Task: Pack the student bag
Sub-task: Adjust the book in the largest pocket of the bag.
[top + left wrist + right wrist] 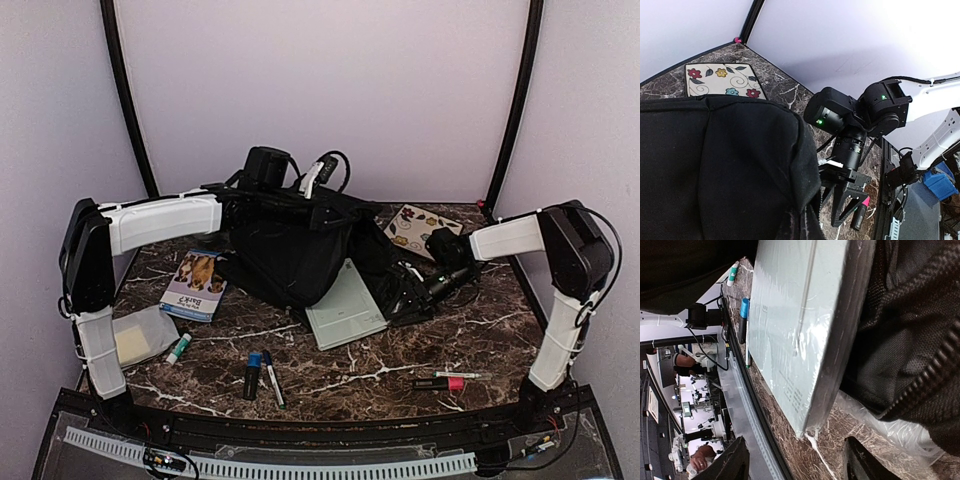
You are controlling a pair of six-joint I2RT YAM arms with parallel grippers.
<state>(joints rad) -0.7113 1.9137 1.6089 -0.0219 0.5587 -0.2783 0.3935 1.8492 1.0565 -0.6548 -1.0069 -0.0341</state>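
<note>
The student bag (290, 250), a big black fabric backpack, stands slumped at the table's middle. My left gripper (318, 205) is at its top edge. In the left wrist view the bag's fabric (720, 165) fills the lower left of the frame and hides my jaws, which are shut on the bag. A pale green plastic-wrapped book (345, 305) leans against the bag's right front. My right gripper (425, 295) is low beside it. In the right wrist view that gripper (797, 465) is open, and the book's corner (805, 340) lies between its fingers, untouched. The bag's zipper edge (910, 315) is to the right.
A dog-cover book (195, 283), a bagged note pad (140, 338) and a glue stick (178, 348) lie at the left. A blue marker (252, 373) and a pen (272, 378) lie in front. A pink highlighter (440, 383) lies front right and a floral notebook (422, 228) back right.
</note>
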